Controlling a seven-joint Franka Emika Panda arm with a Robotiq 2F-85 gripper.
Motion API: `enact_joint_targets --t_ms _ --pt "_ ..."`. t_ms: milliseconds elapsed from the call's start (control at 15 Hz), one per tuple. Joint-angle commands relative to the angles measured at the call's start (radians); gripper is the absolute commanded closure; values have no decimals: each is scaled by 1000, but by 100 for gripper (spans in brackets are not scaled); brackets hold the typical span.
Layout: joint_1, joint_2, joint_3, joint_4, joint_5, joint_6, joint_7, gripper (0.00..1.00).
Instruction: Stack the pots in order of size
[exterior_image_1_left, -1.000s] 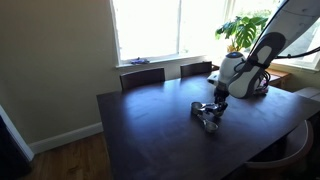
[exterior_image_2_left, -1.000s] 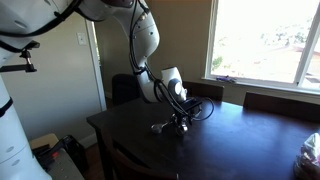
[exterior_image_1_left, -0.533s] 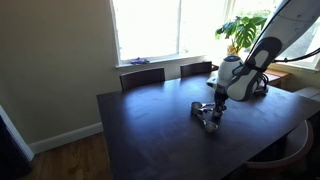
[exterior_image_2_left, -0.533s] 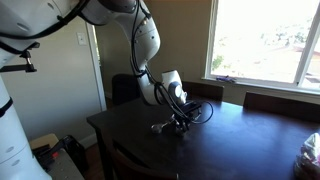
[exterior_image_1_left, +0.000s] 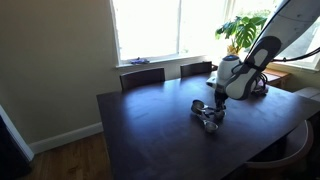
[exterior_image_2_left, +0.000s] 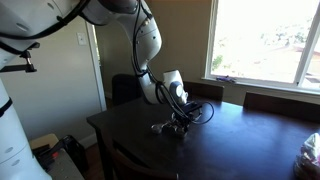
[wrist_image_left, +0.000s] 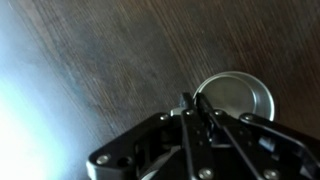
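The dark tabletop (exterior_image_1_left: 150, 135) carries the pots (exterior_image_1_left: 208, 114) near its middle, just below the arm (exterior_image_1_left: 250, 62). In both exterior views they are a small shiny cluster, too small to count or sort by size.

The tool (wrist_image_left: 190, 108) is down among them. In the wrist view its jaws stand almost together at the near edge of one round silver pot (wrist_image_left: 240, 100), and they appear pinched on the thin wall at the rim (wrist_image_left: 215, 82). The pot sits upright on the tabletop, mouth up and empty.

Judged from its look, the pot is light, stiff sheet metal with a slick polished skin. It should not dent or break easily, but a pinch on the wall may let it swing or slide out. A deep bite straddling the rim looks the safest hold. No handle shows in the wrist view, so whether that offers a better hold cannot be told.
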Motion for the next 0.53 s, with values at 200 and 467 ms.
enact_joint_targets --t_ms 200,467 --pt "-146 -76 135 -44 4 -106 -97 94" --pt "-213 -115 191 -65 29 -128 -176 94"
